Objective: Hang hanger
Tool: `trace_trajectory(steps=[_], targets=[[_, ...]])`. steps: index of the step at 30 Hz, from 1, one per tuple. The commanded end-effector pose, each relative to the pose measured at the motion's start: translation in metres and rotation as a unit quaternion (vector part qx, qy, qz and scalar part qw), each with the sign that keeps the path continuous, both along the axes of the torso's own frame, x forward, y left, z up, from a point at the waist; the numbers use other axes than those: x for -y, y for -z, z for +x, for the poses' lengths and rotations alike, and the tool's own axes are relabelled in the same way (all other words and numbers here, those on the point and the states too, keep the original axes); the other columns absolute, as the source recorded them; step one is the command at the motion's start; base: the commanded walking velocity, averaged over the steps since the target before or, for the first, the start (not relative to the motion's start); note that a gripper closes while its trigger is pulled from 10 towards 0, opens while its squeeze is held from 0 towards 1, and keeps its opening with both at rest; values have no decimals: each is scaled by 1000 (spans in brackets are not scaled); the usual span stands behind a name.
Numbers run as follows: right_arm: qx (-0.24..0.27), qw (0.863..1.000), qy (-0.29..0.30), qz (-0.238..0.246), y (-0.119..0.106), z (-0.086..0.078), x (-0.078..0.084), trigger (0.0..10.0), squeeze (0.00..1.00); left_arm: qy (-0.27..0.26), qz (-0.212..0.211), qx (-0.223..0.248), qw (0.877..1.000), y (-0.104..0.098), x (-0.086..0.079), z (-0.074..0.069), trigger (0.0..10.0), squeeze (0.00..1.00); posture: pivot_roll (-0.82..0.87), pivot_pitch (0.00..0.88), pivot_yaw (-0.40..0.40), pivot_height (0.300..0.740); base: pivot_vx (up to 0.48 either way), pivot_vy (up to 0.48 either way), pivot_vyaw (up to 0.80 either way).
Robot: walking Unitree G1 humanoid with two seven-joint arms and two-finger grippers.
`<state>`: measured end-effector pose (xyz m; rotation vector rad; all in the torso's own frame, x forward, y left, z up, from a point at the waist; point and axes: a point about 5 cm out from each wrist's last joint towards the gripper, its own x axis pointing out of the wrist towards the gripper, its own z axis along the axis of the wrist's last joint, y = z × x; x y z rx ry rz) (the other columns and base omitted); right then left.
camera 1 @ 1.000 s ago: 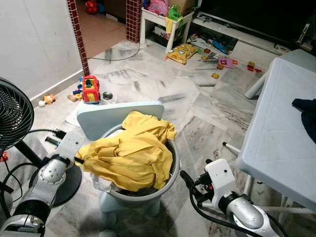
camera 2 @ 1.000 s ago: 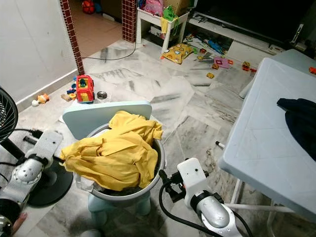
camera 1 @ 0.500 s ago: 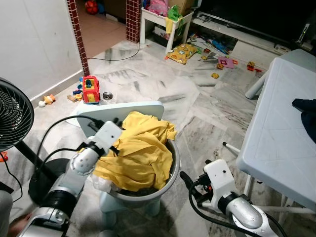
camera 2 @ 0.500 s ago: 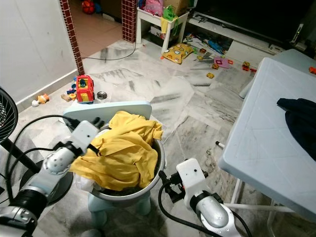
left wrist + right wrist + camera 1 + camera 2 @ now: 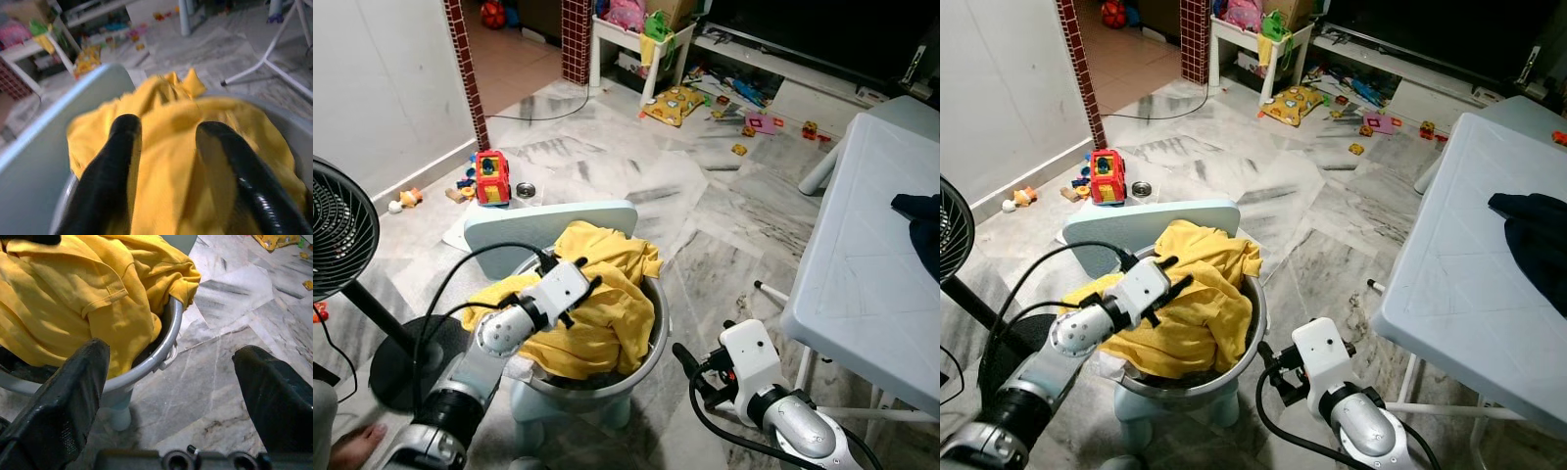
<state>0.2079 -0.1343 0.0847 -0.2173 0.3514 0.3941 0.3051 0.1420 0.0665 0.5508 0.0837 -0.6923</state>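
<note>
A crumpled yellow shirt (image 5: 607, 294) fills a grey basin (image 5: 653, 345) that stands on a small pale-blue chair (image 5: 543, 220). My left gripper (image 5: 579, 286) reaches over the basin from the left and lies on top of the shirt. In the left wrist view its fingers (image 5: 122, 142) are spread, with yellow cloth under and between them, so the left gripper (image 5: 168, 128) is open. My right gripper (image 5: 683, 354) hovers low beside the basin's right side, above the floor. Its fingers (image 5: 83, 377) stand wide apart and hold nothing.
A black standing fan (image 5: 337, 230) is at the left. A white table (image 5: 862, 264) with a dark garment (image 5: 925, 220) fills the right. A red toy truck (image 5: 491, 176) and other toys lie on the marble floor behind. A person's foot (image 5: 354, 446) is at bottom left.
My left gripper has swung from the basin's left rim rightward onto the top of the yellow shirt. The right arm has barely shifted.
</note>
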Motion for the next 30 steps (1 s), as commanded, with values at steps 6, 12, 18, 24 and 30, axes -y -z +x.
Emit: trace_trajectory(steps=[6, 12, 18, 24, 30], targets=[[-2, 1000, -4, -4, 1, 2, 1, 10000, 0, -26, 30, -62, 997, 14, -8, -1, 10000, 863, 76, 112, -129, 740, 0, 0, 0], [-3, 1000, -4, -3, 1, 2, 0, 10000, 0, -31, 46, -80, 995, 20, -3, 7, 10000, 0, 64, 111, -121, 740, 0, 0, 0], [-3, 1000, 3, -3, 1, -1, 2, 10000, 0, -50, 30, -99, 993, 17, 4, 18, 10000, 1000, 48, 107, -110, 740, 0, 0, 0], [-5, 1000, 9, -5, 1, -3, 4, 10000, 0, -29, 27, -100, 994, 18, 15, 17, 10000, 1000, 42, 109, -106, 740, 0, 0, 0], [-5, 1000, 4, -4, 1, -3, 2, 10000, 0, -34, 73, -128, 988, 33, 9, 10, 10000, 259, 46, 111, -113, 740, 0, 0, 0]])
